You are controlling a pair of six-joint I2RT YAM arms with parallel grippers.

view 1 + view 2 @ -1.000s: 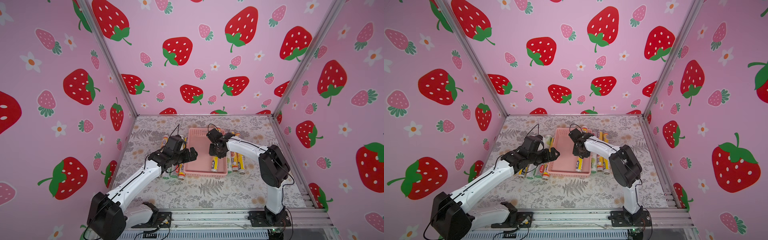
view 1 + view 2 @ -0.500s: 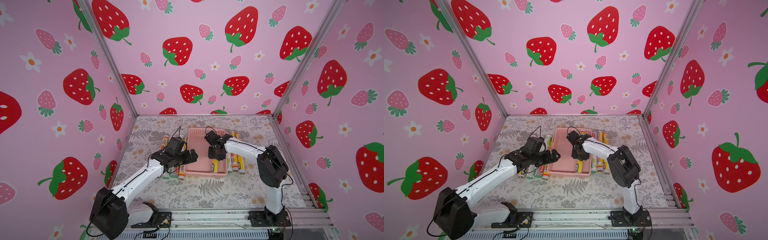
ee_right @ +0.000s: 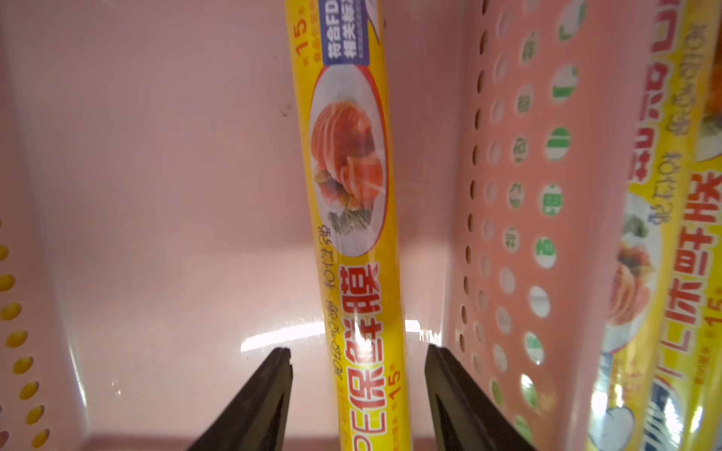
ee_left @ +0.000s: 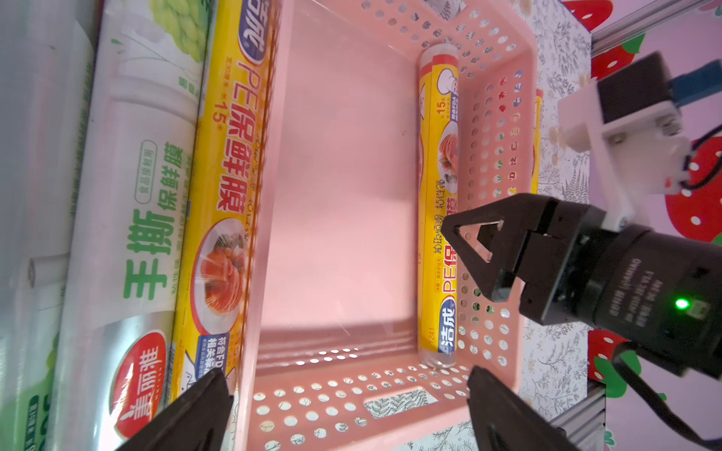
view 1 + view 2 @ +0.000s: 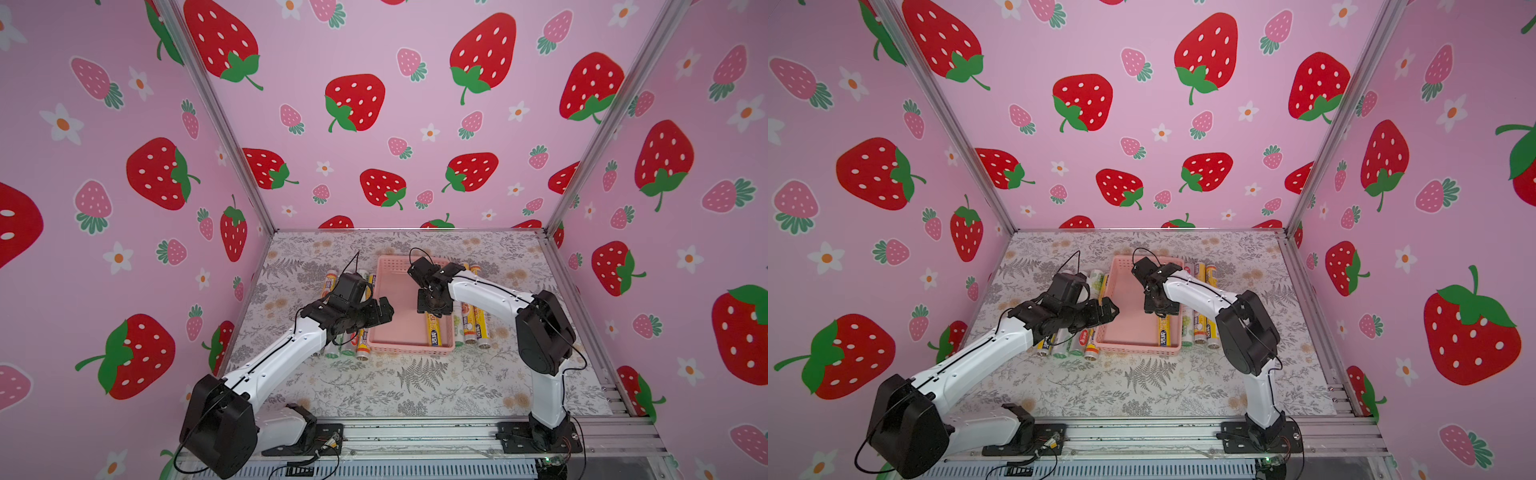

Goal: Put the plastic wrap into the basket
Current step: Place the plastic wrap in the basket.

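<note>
On the bench (image 5: 415, 386), the pink basket (image 5: 409, 351) sits mid-width, its short wall facing the near edge. One yellow roll of plastic wrap (image 5: 435, 330) lies inside along its right wall. Other rolls lie on the bench just beside it, left (image 5: 353, 340) and right (image 5: 471, 324). The left pincer (image 5: 380, 311) hangs wide open and empty over the basket's left wall. Farther back, the right pincer (image 3: 358, 351) straddles the yellow roll, jaws parted, with a gap on each side.
</note>
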